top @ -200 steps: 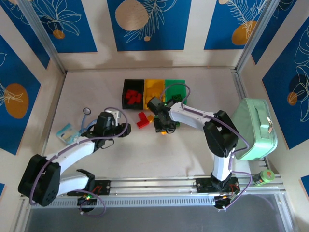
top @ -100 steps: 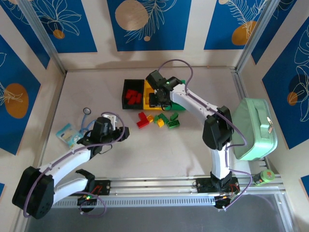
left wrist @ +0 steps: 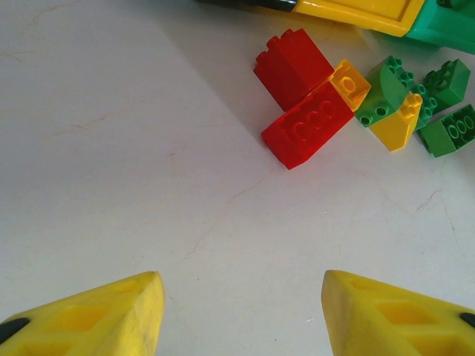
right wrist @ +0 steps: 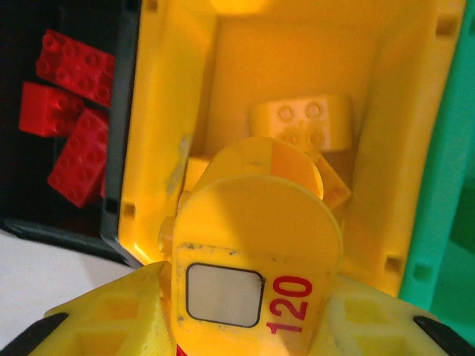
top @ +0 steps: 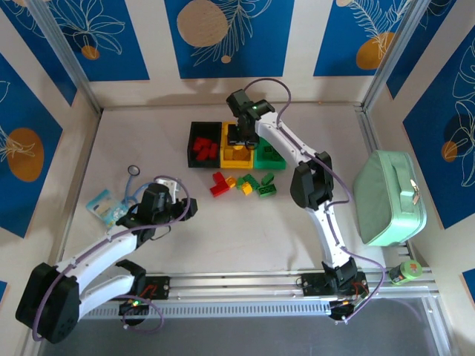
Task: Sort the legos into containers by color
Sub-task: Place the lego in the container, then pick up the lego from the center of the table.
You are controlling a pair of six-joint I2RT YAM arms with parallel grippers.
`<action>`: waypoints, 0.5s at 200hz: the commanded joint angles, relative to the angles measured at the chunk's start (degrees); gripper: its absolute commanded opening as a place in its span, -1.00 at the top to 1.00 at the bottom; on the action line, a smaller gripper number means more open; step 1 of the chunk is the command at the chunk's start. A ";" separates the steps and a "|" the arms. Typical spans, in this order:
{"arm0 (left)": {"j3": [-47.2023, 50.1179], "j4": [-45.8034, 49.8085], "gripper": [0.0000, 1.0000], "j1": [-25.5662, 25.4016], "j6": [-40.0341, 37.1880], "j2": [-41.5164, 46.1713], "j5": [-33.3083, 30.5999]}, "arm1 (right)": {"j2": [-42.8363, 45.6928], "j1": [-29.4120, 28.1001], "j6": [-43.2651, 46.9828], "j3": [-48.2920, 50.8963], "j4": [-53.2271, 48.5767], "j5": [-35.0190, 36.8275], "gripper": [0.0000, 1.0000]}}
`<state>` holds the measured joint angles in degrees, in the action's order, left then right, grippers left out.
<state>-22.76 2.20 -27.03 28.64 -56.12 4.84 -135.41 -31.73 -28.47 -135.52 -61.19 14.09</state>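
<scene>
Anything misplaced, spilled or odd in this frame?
Nothing stands out. The black bin holds red bricks, the yellow bin yellow bricks. The right hand holds a yellow piece printed 120 over the yellow bin. The loose bricks on the table are simply not yet sorted.

tabletop [top: 245, 237] front-centre: bare, free pass | L gripper [left wrist: 241, 311] jaws apart, bare tabletop btwn it & loose legos [left wrist: 349, 104] | yellow bin [right wrist: 378, 111] mouth blocked by R gripper [right wrist: 252, 322] w/ yellow lego [right wrist: 252, 222] | green bin [top: 264, 159] part under R arm | black bin [top: 190, 145] open above | mint case [top: 387, 196] crowds R edge | packet [top: 102, 204] + ring [top: 133, 170] by L arm
</scene>
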 commanded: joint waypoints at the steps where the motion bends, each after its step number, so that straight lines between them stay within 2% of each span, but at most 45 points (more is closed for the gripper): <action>1: 0.26 0.70 -0.16 -0.75 0.80 0.79 -0.88 | -3.10 0.60 1.41 -7.13 -2.18 -4.38 0.17; 17: -0.13 1.04 -0.16 -0.91 0.80 0.97 -0.97 | -3.69 0.92 1.19 -8.67 -1.30 -4.54 -0.28; 31: -0.44 1.64 -0.16 -1.05 0.71 1.38 -1.19 | -3.10 1.01 0.79 -8.24 -1.52 -3.84 -0.42; 57: -1.07 2.52 -0.16 -2.71 -1.00 2.00 -2.48 | 1.25 0.41 0.78 -0.77 0.37 -1.96 -0.45; 75: -2.27 3.60 -0.17 -4.95 -2.51 1.25 -4.60 | 7.52 -0.17 0.72 10.11 5.24 -0.82 -0.46; 100: -3.14 1.94 -0.18 -6.07 -2.72 -1.36 -4.27 | 16.01 -0.01 -0.56 23.89 11.42 -1.03 -0.46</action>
<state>-23.57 4.08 -32.05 27.55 -55.57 1.96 -128.46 -31.46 -28.08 -119.85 -55.51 12.86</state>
